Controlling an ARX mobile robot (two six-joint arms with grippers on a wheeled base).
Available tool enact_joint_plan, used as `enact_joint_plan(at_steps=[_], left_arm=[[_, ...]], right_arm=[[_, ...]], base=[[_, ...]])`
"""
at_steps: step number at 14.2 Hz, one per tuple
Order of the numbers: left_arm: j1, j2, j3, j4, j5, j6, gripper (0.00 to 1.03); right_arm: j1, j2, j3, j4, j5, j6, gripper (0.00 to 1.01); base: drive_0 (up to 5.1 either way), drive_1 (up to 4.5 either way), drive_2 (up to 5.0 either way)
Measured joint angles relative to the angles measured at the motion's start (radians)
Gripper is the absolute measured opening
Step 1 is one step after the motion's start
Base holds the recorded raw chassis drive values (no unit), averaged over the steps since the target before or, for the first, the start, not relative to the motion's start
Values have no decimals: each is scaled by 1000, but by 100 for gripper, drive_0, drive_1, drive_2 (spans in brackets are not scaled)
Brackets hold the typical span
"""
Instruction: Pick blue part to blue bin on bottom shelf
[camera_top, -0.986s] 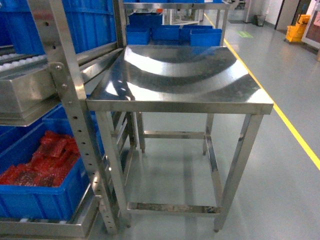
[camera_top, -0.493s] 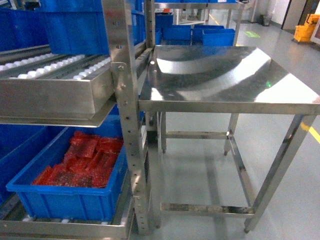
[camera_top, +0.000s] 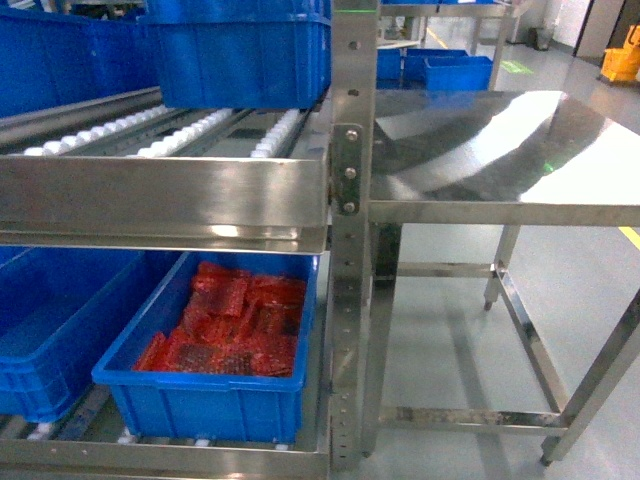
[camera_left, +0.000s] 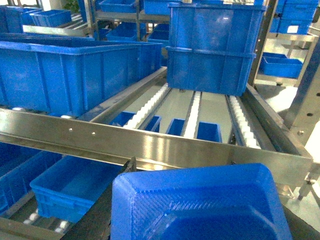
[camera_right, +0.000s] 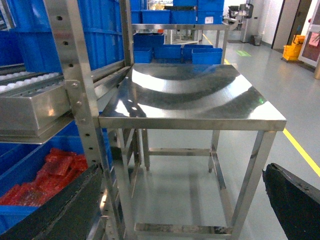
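Head view first, reading from my left: on the bottom shelf (camera_top: 150, 458) of the steel rack I see part of a large blue bin (camera_top: 50, 320) at the left edge, then a smaller blue bin (camera_top: 200, 400) just beside it holding red bagged parts (camera_top: 235, 325). Both sit on white roller tracks behind the flat front rail. Above them runs the upper shelf's rail (camera_top: 165, 200), with rollers behind it and a tall blue crate (camera_top: 240, 50) standing on them. A perforated steel upright (camera_top: 348, 250) closes off the rack, and to its right stands a stainless surface (camera_top: 500, 150), its top bare and shiny, with grey floor (camera_top: 450, 330) beneath. Neither pincer shows in this view. On the left wrist camera, a blue moulded part (camera_left: 200, 205) fills the bottom of the frame, close under the lens and in front of the upper rail; I take it to be in the left pincer's grasp, though the fingers are hidden and I cannot tell for certain. On the right wrist camera, the right pincer (camera_right: 185, 210) stands released, its two dark fingers (camera_right: 292, 200) spread wide at the frame's lower corners, nothing between them, facing the surface.
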Motion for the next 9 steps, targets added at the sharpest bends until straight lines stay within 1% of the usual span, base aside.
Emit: enact_joint_plan(at_steps=[9], left_arm=[[0,1,0,-3,0,0,44]], right_arm=[[0,0,0,-3,0,0,98]], base=[[-500,241,241]])
